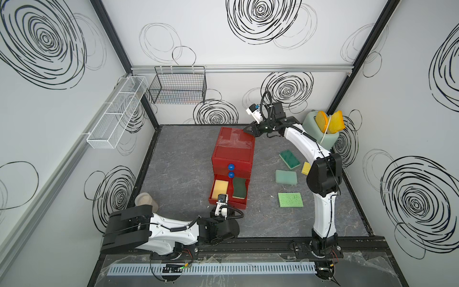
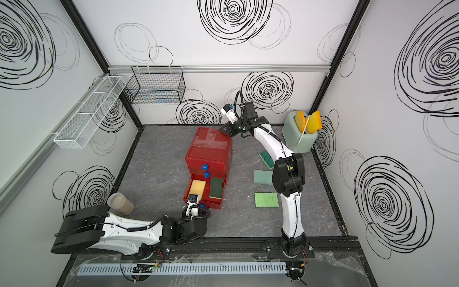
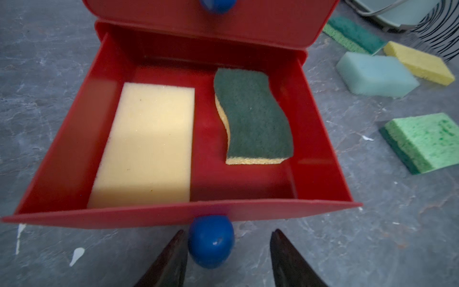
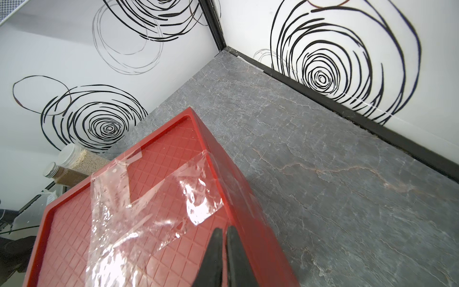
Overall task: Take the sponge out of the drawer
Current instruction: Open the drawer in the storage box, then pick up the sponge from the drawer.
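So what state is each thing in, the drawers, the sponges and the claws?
Bottom drawer: pulled open.
Upper drawers: shut.
Yellow sponge: flat inside the open drawer.
Green-topped sponge: inside, beside it.
Left gripper: open, around the blue knob.
Right gripper: shut, empty, over the cabinet top.

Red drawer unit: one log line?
red bottom drawer open; holds cream rectangular sponge, green-topped wavy sponge; left gripper open at blue knob; right gripper shut above red unit top

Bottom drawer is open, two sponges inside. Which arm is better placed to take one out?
Left. The left gripper is at the drawer front, jaws open about the blue knob, the yellow sponge and green-topped sponge just beyond. The right gripper, shut, is on the cabinet top, at its far end.
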Action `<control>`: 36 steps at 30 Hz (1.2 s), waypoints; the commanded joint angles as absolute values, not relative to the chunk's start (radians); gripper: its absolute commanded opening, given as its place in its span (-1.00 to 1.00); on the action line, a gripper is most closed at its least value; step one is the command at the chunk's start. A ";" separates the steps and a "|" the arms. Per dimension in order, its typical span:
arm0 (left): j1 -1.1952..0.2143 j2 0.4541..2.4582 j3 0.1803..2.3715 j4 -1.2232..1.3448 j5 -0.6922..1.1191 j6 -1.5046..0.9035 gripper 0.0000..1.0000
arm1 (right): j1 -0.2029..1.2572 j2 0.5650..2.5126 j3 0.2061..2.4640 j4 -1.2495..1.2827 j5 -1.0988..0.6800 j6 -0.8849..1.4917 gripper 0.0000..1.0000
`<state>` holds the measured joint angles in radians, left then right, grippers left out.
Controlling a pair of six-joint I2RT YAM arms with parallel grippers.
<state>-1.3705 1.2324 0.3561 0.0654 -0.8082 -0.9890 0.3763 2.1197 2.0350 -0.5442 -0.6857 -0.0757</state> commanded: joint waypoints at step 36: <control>-0.192 0.965 0.340 0.517 0.001 -0.515 0.35 | 0.933 1.548 1.394 -0.623 -0.227 0.043 -0.38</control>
<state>-0.2104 0.9478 0.3347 0.4091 -0.0223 -0.5369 0.9176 1.5284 1.4357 -0.6456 -0.2787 -0.0196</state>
